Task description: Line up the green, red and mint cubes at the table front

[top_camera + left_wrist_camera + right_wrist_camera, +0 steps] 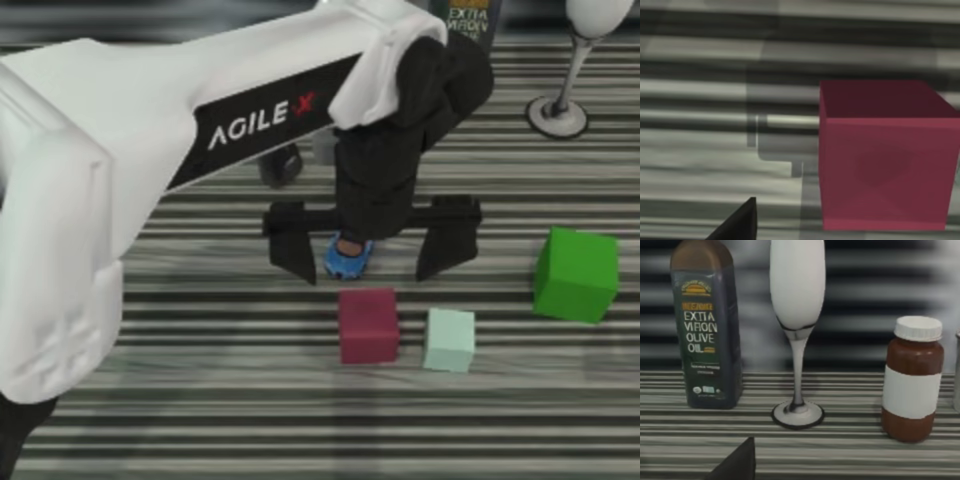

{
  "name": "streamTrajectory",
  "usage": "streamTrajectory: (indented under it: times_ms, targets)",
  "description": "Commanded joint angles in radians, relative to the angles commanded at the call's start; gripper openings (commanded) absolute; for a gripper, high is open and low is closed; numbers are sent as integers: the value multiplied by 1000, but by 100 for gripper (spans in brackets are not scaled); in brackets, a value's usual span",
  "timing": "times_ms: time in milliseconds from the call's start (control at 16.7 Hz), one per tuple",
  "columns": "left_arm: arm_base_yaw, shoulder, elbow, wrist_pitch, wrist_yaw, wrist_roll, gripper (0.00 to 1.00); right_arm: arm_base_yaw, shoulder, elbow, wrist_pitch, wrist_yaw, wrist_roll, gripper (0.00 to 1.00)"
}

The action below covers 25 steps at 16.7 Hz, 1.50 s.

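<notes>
The left tool (pixel 372 250), fingers spread wide, hangs at 12 o'clock of the red cube (pixel 368 325); the green cube (pixel 574 274) lies far toward 3 o'clock.

- My left arm (pixel 150 150): black panel along the white casing, white lettering "AGILE" followed by a red "X".
- Dark olive oil bottle (pixel 707 325), right wrist view: label reads "EXTIA / VIRION / OLIVE / OIL" as rendered, pale lettering on dark ground. Orange line above it and yellow emblem at the top, too small to read. Small badges low on the label, unreadable.
- Same bottle at the top view's back edge (pixel 468 20): fragments "EXTIA", roughly "VIRON", partly cut off.
- Brown jar (pixel 912 385): white label band, blank.
</notes>
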Motion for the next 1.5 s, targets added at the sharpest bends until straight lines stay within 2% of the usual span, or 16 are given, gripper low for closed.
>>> streamTrajectory:
  times_ms: [300, 600, 960, 1260, 1500]
  targets:
    - [10, -27, -31, 22, -2, 4, 100, 5, 26, 26, -19, -1, -20, 100]
    - [132, -285, -270, 173, -12, 40, 100, 36, 251, 236, -167, -2, -170, 100]
    - [368, -885, -786, 476, -20, 174, 100, 89, 789, 633, -464, 1, -460, 100]
    - [568, -1451, -1287, 771, -20, 379, 100, 139, 1297, 974, -738, 2, -720, 100]
    - [691, -1834, -1621, 990, -12, 561, 100, 175, 1617, 1220, -925, 2, -903, 100]
